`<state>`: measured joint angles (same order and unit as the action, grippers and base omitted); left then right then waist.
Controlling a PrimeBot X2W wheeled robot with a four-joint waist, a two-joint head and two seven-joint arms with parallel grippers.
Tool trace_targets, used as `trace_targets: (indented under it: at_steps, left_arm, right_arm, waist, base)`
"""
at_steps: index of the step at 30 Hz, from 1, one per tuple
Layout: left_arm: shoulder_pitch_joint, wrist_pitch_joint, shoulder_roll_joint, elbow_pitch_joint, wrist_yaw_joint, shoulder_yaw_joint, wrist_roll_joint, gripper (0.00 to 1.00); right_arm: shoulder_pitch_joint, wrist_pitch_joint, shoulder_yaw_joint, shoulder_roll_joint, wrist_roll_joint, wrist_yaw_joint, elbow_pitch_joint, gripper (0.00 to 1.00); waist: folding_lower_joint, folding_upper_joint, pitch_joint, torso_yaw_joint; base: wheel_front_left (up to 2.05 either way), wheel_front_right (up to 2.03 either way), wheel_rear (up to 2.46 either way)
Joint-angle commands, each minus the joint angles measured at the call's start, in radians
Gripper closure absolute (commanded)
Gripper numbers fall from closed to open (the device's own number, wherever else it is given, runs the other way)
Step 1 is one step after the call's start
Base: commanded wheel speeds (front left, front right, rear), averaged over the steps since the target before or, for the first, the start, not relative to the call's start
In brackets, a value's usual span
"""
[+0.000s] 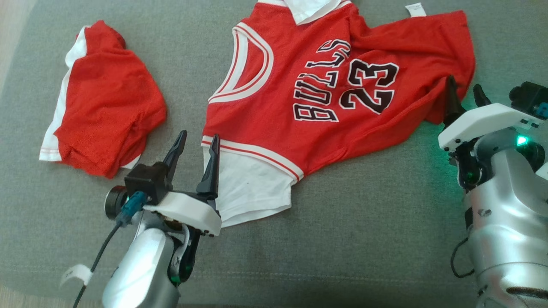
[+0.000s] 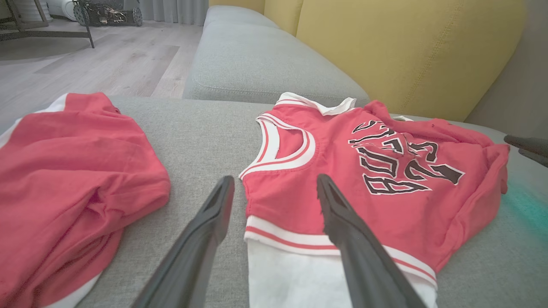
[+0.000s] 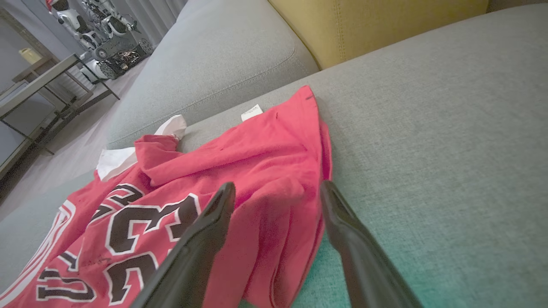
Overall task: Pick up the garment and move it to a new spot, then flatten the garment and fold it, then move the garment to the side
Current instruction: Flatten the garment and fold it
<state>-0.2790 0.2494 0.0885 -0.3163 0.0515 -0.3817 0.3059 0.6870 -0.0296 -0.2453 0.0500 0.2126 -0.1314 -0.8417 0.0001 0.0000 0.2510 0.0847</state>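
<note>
Your left gripper [image 1: 199,136] points at the white sleeve of the jersey [image 1: 299,85], right gripper [image 1: 463,85] at its bunched edge, both wide open, empty.

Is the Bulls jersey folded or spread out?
Spread out, not folded: the jersey lies open on the grey cushion, lettering and number face up, though its hem end is bunched.

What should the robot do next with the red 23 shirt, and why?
Probably dip both pincers and pinch the jersey. The left pincer hangs open over its striped sleeve band, the right pincer is open at its rumpled bottom edge, and the jersey lies wrinkled and unheld on the grey cushion, so it must be gripped before it can be lifted.
</note>
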Motion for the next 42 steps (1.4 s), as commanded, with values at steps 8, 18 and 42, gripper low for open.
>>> trace_targets:
  at_steps: [8,18,42]
  left_arm:
    - [-0.047,0.012,-0.005,0.023,-0.016,0.043,-0.021,0.0]
    - [-0.046,0.012,-0.012,0.012,-0.024,0.055,-0.036,0.0]
    - [0.08,-0.035,-0.031,-0.086,-0.087,0.006,0.041,0.0]
  right_arm:
    - [0.088,0.059,-0.003,0.0,-0.029,0.001,-0.062,0.0]
    - [0.119,0.127,0.001,0.003,-0.034,0.001,-0.133,1.0]
    - [-0.336,0.159,-0.009,0.001,0.076,0.001,0.287,1.0]
  waist:
    - [-0.0001,0.0,0.02,0.01]
    - [-0.0001,0.0,0.014,0.006]
    - [-0.0001,0.0,-0.145,-0.062]
  base:
    - [0.0,0.0,0.0]
    - [0.0,0.0,0.0]
    - [0.0,0.0,0.0]
